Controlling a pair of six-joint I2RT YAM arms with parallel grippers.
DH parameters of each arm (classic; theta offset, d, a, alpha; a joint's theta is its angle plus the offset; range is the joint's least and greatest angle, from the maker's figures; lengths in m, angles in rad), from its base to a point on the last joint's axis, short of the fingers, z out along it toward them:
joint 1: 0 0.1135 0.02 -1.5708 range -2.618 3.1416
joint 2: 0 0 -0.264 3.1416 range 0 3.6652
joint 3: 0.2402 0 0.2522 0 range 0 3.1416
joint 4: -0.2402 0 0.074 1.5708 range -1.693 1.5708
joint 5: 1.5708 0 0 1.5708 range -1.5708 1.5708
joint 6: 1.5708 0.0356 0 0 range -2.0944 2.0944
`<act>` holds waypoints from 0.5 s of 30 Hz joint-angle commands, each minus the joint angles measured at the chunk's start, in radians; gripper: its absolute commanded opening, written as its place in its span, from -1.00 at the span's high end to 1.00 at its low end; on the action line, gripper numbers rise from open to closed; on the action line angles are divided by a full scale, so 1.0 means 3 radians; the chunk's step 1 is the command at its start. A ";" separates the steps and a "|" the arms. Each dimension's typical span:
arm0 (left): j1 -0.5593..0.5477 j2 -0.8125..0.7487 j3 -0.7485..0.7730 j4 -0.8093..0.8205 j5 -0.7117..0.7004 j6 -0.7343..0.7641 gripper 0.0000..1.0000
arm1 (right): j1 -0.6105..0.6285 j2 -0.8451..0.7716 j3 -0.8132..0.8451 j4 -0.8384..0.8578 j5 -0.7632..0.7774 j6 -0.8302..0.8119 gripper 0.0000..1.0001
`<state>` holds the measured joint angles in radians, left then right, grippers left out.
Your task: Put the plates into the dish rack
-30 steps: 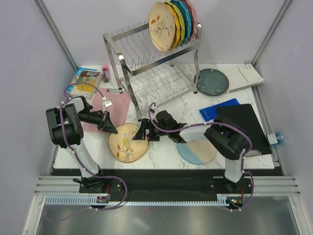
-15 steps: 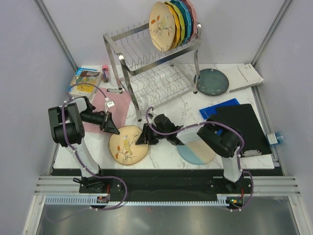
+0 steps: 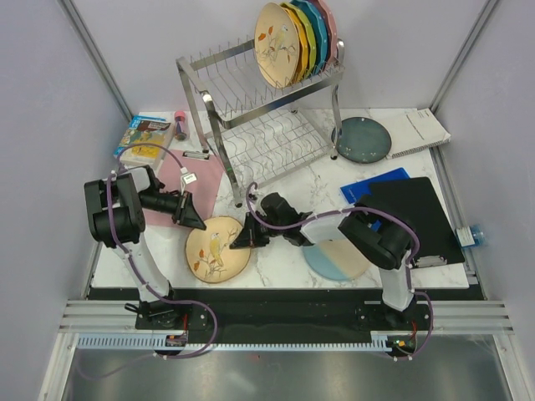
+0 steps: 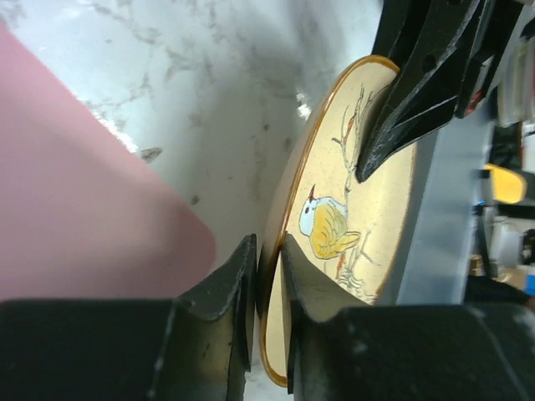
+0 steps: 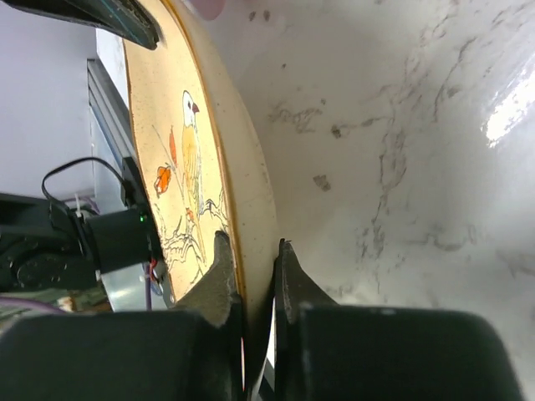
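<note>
A cream-yellow bird plate is tilted up off the marble between both grippers. My left gripper is shut on its left rim, one finger on each face. My right gripper is shut on the opposite rim, pinching the plate's edge. A second bird plate stands in the top tier of the silver dish rack. The dark teal plate lies right of the rack. The half-blue, half-cream plate lies under the right arm.
Yellow, green, blue and pink plates stand behind the bird plate in the rack. A pink mat and packets lie at the left. A blue book, black pad and papers sit at the right.
My right gripper closed from wide open onto the bird plate's right rim. The plate and my right gripper shifted slightly toward the near side. The left jaws eased a little.
</note>
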<state>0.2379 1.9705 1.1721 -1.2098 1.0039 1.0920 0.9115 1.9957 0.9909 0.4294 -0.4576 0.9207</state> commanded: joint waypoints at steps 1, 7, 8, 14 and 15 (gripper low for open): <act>0.0030 -0.0044 0.0066 -0.1096 0.0499 -0.0199 0.46 | -0.0088 -0.0638 0.0051 -0.0238 -0.0131 -0.0506 1.00; 0.0235 -0.0345 0.0362 -0.1101 0.0463 -0.0163 -0.07 | -0.0400 -0.1211 0.0602 -0.2083 -0.0387 -0.1630 1.00; 0.0250 -0.0432 0.0433 -0.1101 0.0428 -0.0158 -0.10 | -0.0430 -0.1333 0.0730 -0.2567 -0.0357 -0.1789 1.00; 0.0322 -0.0774 0.0455 -0.0963 0.0162 -0.0219 -0.23 | -0.0272 -0.1626 0.2114 -0.3844 0.0219 -0.2991 1.00; 0.0322 -0.0856 0.0455 -0.0882 0.0156 -0.0285 -0.24 | -0.0252 -0.1626 0.2294 -0.3905 0.0358 -0.3129 1.00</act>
<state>0.3344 1.8061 1.2942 -1.3296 1.0740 1.0515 0.7853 1.6302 1.4071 -0.5564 -0.4156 0.2520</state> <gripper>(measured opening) 0.609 0.216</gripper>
